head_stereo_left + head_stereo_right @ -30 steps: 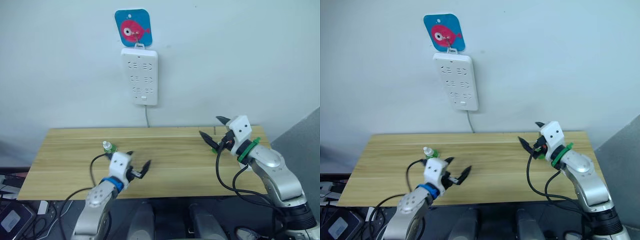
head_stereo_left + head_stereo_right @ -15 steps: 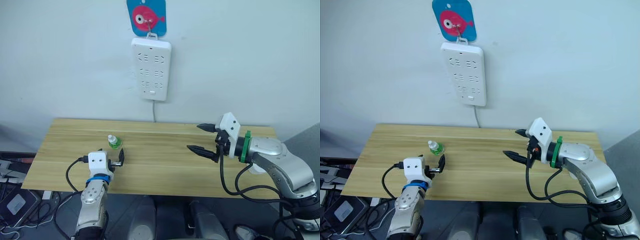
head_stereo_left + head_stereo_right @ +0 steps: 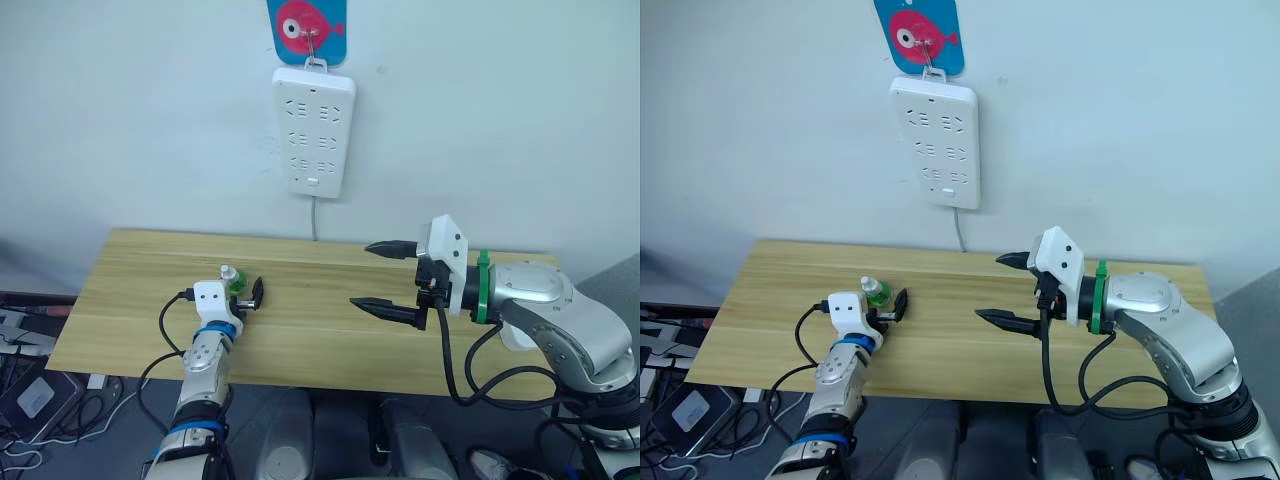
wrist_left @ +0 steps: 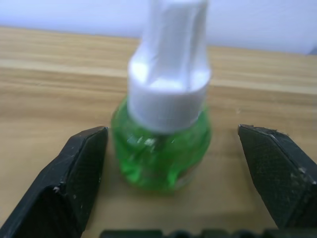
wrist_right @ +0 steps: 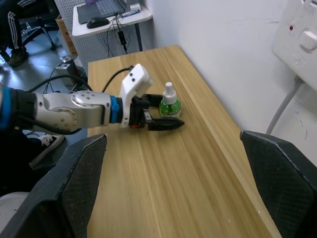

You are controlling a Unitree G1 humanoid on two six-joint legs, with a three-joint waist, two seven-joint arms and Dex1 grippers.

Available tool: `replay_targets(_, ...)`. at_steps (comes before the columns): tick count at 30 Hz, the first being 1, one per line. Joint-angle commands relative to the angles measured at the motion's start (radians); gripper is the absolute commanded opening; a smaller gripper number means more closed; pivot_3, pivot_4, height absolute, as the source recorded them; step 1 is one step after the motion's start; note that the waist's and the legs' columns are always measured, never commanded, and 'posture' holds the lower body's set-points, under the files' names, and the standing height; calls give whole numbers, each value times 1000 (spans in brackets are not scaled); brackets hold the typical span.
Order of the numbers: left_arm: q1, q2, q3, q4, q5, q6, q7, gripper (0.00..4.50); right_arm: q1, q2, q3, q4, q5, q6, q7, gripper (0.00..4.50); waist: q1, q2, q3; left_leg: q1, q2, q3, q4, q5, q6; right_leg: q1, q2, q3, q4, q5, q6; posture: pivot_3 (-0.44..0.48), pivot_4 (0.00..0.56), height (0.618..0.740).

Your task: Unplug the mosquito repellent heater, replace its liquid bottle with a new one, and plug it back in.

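Left gripper is seen spread wide around the green liquid bottle, one finger on each side of the glass body, no contact visible yet. The bottle stands upright on the wooden table, white cap at 12 o'clock.

For a clean grasp: closure is best made on the green body below the cap, not on the cap, with the bottle kept centred between the pads so it is not tipped. A gentle squeeze is advised; the glass looks slick.

Right gripper is held open and empty above the table, at 3 o'clock from the bottle, well apart.

Power strip is hung on the wall at 12 o'clock. The mosquito repellent heater cannot be made out.
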Motion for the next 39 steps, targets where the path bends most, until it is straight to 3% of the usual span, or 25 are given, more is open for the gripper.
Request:
replay_targets(1,-10,7,8,54,-4,-44,-1,4500,-23,-2,-21,-25,15,-20,10,4480,-1,0,0,0,0,0,0,0,0,0,0,0,0,0,0,272,321,740)
replay_targets(2,-13,6,12,64,-4,-53,10,4500,-26,0,-24,-21,15,-16,4,4480,-2,0,0,0,0,0,0,0,0,0,0,0,0,0,0,270,320,740)
replay_targets(6,-4,2,15,72,-2,-80,35,3641,-38,6,-35,-5,22,0,-13,4500,-2,0,0,0,0,0,-1,0,0,0,0,0,0,0,0,270,320,740)
replay_targets(10,16,-1,15,63,2,-93,60,2350,-38,7,-41,10,21,3,-21,4500,-2,0,0,0,0,0,-1,0,0,0,-1,0,0,0,0,268,317,740)
replay_targets(16,40,17,-33,-29,29,-71,28,2244,-12,9,-62,58,-9,-26,-44,4500,-3,0,0,0,0,0,-1,0,0,0,-1,0,0,0,0,286,315,740)
replay_targets(18,46,47,-110,-124,68,-33,-62,2244,13,5,-71,70,-33,-51,-54,4500,-1,0,0,0,0,0,-1,0,0,0,-1,-1,0,0,0,287,311,740)
replay_targets(23,31,183,-352,-474,0,177,-544,2244,106,-6,-67,69,-97,-116,-73,4500,6,0,1,-1,-1,-2,-3,3,-8,-1,1,-2,0,0,0,267,294,740)
replay_targets(27,-68,266,-468,-541,-57,271,-860,2244,148,-17,-36,69,-124,-158,-41,4500,-6,0,1,-1,-2,0,-3,3,-8,-1,1,0,-1,0,1,229,277,740)
replay_targets(32,-251,221,-512,-377,-58,249,-1032,2244,165,-23,-18,83,-150,-195,-13,4500,-33,0,1,-2,-2,0,-2,3,-7,-2,3,0,0,-1,1,183,258,740)
replay_targets(39,-378,172,-518,-214,-25,167,-1131,2244,160,35,15,84,-185,-189,-68,4500,-71,-1,-1,-10,-2,-1,1,3,-7,-9,2,0,1,2,-3,134,235,740)
